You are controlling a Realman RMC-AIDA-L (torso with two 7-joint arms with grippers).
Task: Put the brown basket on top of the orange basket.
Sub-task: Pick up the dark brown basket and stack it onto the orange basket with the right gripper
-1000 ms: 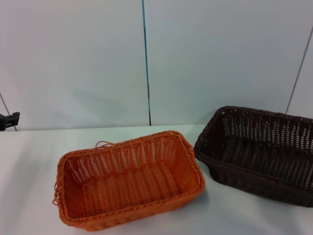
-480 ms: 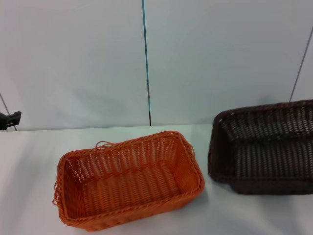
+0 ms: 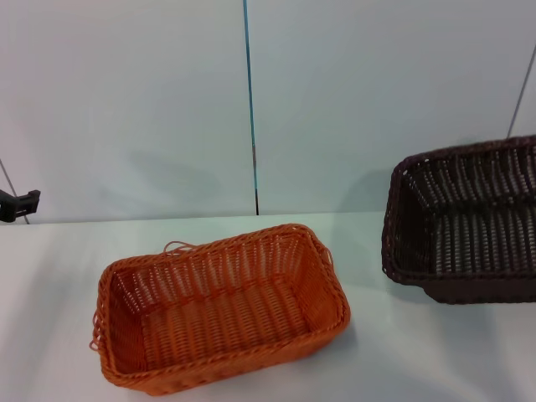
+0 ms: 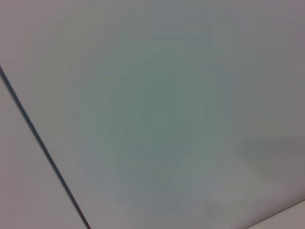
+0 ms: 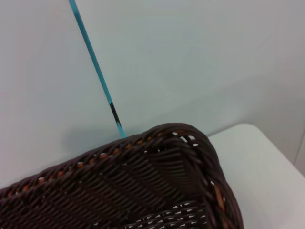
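The orange basket (image 3: 219, 306) stands on the white table at the front left of centre, open side up and empty. The dark brown basket (image 3: 469, 226) hangs in the air at the right, clear of the table and tilted with its opening toward me. Its right end runs out of the head view. It is to the right of the orange basket and higher, not over it. The right wrist view shows its braided rim and a corner (image 5: 157, 171) close up. No gripper fingers show on the brown basket in any view, so what holds it is hidden.
The white table (image 3: 419, 360) runs back to a pale wall with a thin blue vertical seam (image 3: 249, 109). A small dark part (image 3: 17, 203) sticks in at the left edge. The left wrist view shows only wall.
The brown basket has risen off the table, shifted right and tipped its opening toward me. The orange basket has not moved.
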